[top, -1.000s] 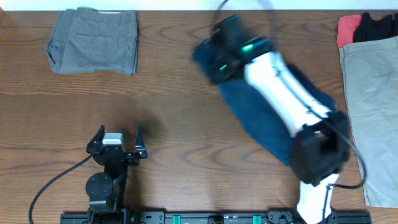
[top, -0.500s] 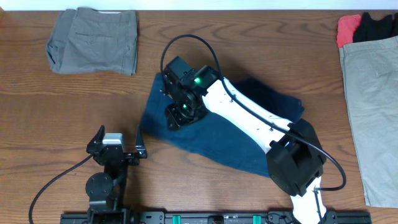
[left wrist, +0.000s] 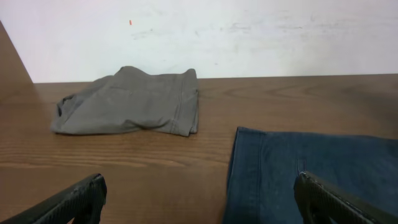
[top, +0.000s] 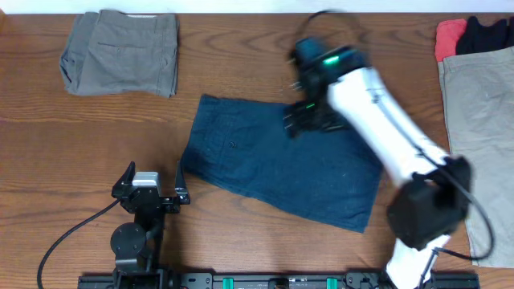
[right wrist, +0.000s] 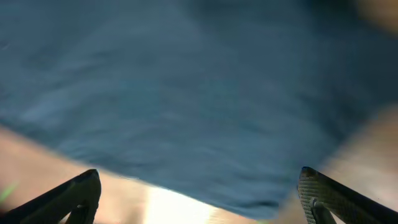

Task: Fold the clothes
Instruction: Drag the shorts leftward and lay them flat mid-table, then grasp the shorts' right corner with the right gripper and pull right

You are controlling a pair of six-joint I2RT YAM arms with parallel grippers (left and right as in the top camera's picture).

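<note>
Dark navy blue shorts (top: 273,160) lie spread flat on the middle of the table, their left edge near my left gripper. My right gripper (top: 295,120) hovers over their far edge, open, with nothing between its fingers. Its wrist view is blurred and shows blue cloth (right wrist: 186,87) below the wide-apart fingertips (right wrist: 69,198). My left gripper (top: 154,172) rests open at the front left, beside the shorts and not touching them. In the left wrist view the shorts (left wrist: 311,168) lie ahead on the right, by the right fingertip (left wrist: 329,200). Grey shorts (top: 120,52) sit folded at the far left.
A khaki-beige garment (top: 482,136) lies spread along the right edge. Red (top: 448,36) and black (top: 490,32) pieces are bunched at the far right corner. A pale wall (left wrist: 217,37) rises behind the table's far edge.
The right gripper dragged the navy shorts leftward, opened and let them go, then swung back right. The shorts now lie flat. The left arm has not moved.
</note>
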